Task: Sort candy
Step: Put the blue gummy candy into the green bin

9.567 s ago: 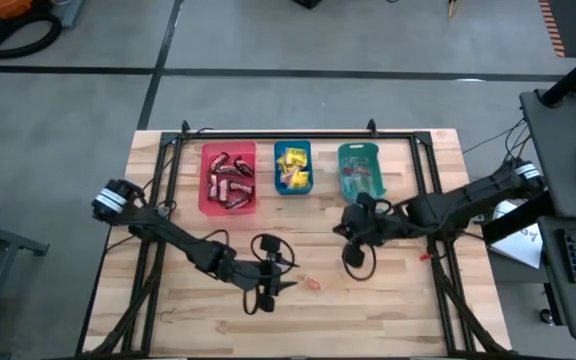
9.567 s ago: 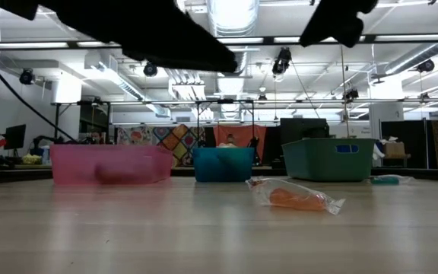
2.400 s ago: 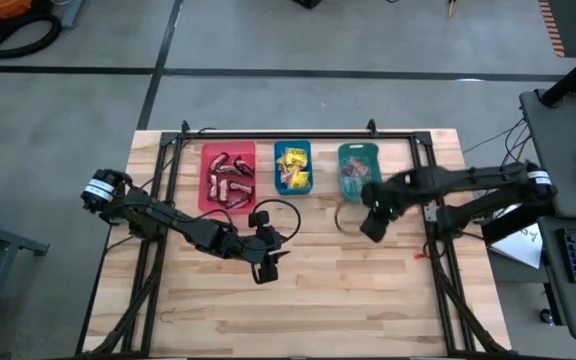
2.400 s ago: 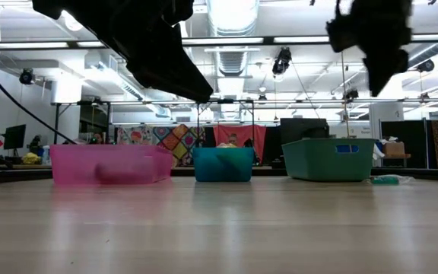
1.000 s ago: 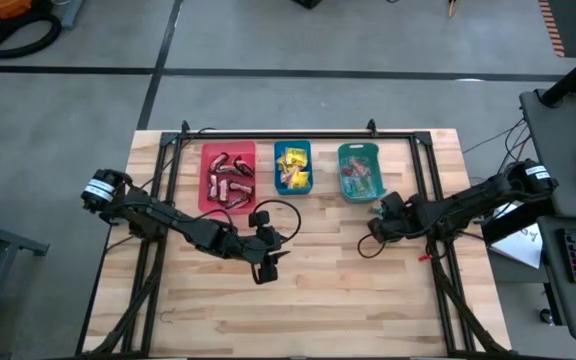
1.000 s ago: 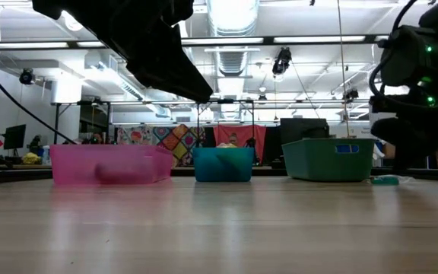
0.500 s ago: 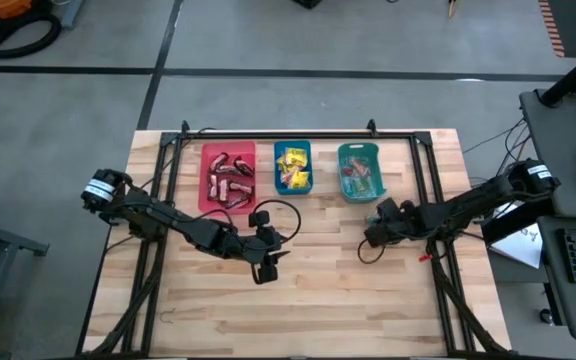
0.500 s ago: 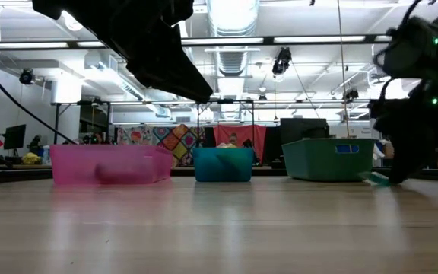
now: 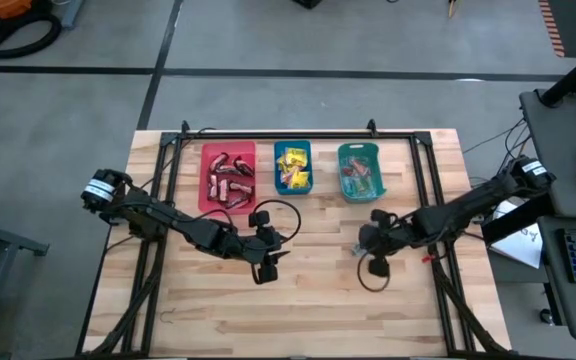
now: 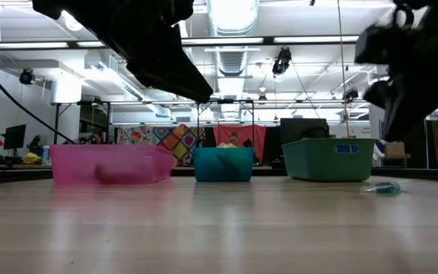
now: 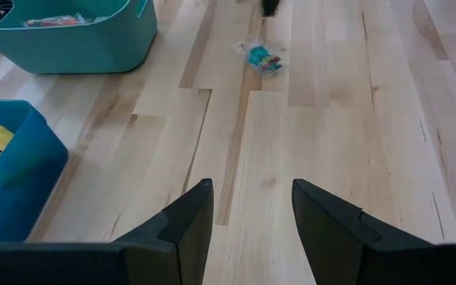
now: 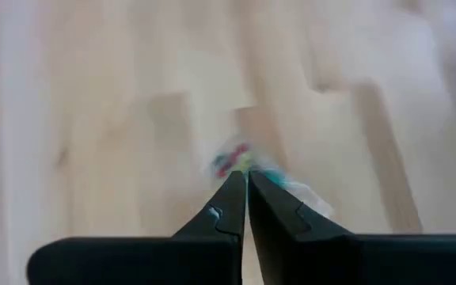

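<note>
The desk point(image 9: 208, 310) is a pale butcher-block top of wooden planks edged by a black frame, standing on a grey concrete floor point(image 9: 268, 100). Seen level across the desk, the room behind is a large hall with ceiling strip lights and a patchwork hanging beyond the bins.

Three bins stand in a row along the desk's far edge. The red bin point(image 9: 228, 180) holds dark brown-red bars point(image 9: 230, 185). Just beside it, the blue bin point(image 9: 293, 168) holds yellow packets point(image 9: 291, 170). The teal bin point(image 9: 359, 172) sits on the blue bin's other side and holds small mixed wrapped pieces.

One teal twist-wrapped candy point(image 11: 261, 57) lies loose on the bare wood in front of the teal bin, well apart from it.

The right pincer point(image 9: 364, 243) is over the desk just in front of the teal bin, right beside the loose candy, its fingers pressed together with nothing between them. The left pincer point(image 9: 265, 262) waits in front of the red and blue bins, its fingers point(image 11: 188, 222) spread and empty.
</note>
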